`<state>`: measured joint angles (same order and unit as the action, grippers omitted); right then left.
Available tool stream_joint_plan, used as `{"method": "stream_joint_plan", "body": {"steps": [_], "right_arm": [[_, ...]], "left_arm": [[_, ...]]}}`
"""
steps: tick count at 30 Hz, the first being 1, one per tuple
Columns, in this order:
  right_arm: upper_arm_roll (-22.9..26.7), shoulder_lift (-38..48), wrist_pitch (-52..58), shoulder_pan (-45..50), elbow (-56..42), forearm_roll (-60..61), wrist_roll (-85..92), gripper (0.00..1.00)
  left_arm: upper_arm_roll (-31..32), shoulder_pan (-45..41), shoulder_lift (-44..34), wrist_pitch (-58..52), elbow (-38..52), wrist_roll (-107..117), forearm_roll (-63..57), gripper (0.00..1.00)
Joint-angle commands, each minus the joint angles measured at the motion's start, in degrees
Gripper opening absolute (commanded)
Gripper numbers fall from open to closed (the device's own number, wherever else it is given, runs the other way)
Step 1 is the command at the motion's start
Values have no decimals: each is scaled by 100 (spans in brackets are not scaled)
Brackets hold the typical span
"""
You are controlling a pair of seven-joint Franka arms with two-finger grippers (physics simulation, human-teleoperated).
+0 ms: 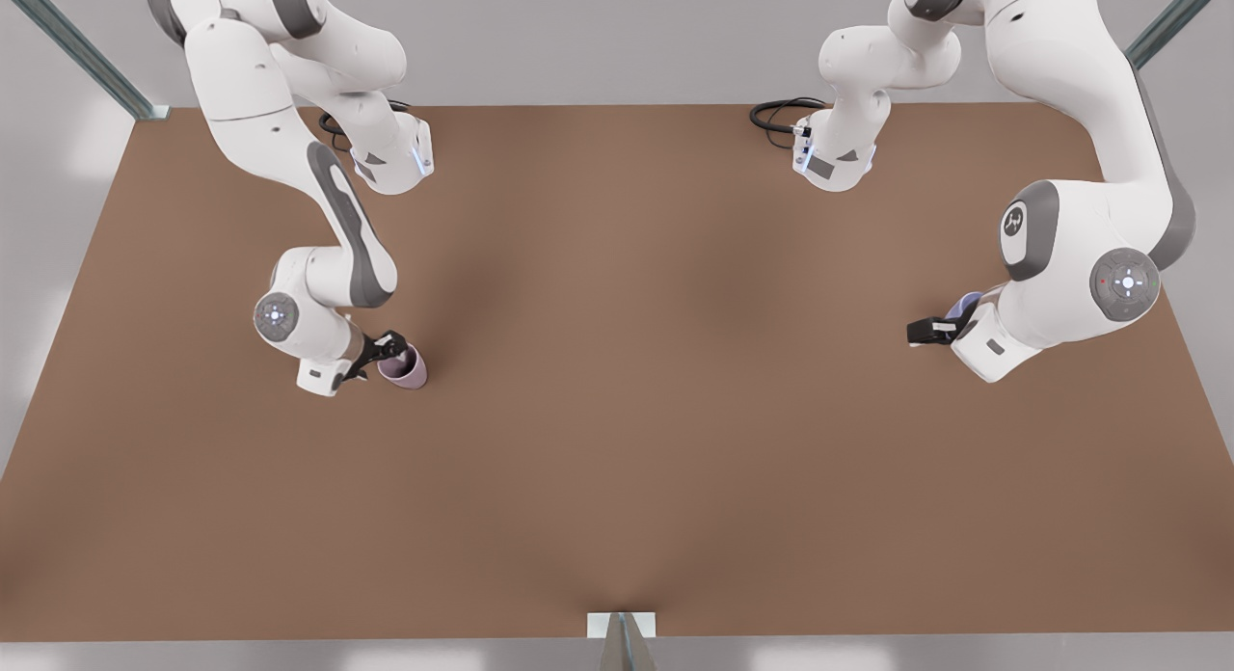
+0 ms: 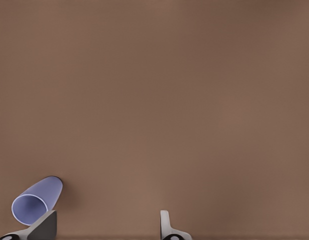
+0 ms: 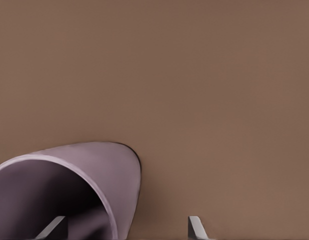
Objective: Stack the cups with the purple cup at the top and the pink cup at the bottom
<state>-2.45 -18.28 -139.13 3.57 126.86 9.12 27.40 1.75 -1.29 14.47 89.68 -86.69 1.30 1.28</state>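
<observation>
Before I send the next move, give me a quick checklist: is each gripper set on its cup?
1. Right gripper open: ok.
2. Pink cup wall within the right gripper's gap: ok, one finger looks to be inside the mouth and the other outside.
3. Left gripper open: ok.
4. Purple cup between the left gripper's fingers: not ok, it sits beside one finger, outside the gap.
5. Both cups standing upright: ok.
</observation>
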Motion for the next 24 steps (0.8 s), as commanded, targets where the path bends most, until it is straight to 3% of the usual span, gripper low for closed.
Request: {"method": "stream_joint_plan", "body": {"steps": [1, 3, 6, 8, 12, 14, 19, 21, 24], "right_arm": [[-1, 0, -70, 47, 6, 20, 485, 83], [-1, 0, -70, 73, 32, 20, 485, 60], [-1, -17, -61, 82, 32, 73, 468, 59], [-1, -26, -61, 82, 23, 64, 476, 41], [-1, -88, -149, 161, 23, 73, 476, 39], [-1, -70, -140, 170, 6, 73, 476, 21], [-19, 325, 422, 539, -276, 73, -77, 21], [-19, 580, 449, 1083, -293, 73, -1006, 21], [-1, 458, 853, 2235, -1189, 125, -2915, 21]], "left_arm": [[1, -2, -6, 5, 3, 2, -5, 100], [1, -2, -6, 5, 3, 2, -5, 100], [1, -2, 3, 5, 3, 2, -5, 100], [1, 6, 3, 5, 3, 2, -5, 100], [1, 6, 3, 32, 3, 2, -5, 100], [1, 6, 3, 40, 3, 2, -5, 100], [1, 6, 12, 84, 11, 2, -14, 100], [1, 6, 20, 146, 11, 2, -14, 100], [1, 15, 29, 172, 11, 2, -14, 100]]}}
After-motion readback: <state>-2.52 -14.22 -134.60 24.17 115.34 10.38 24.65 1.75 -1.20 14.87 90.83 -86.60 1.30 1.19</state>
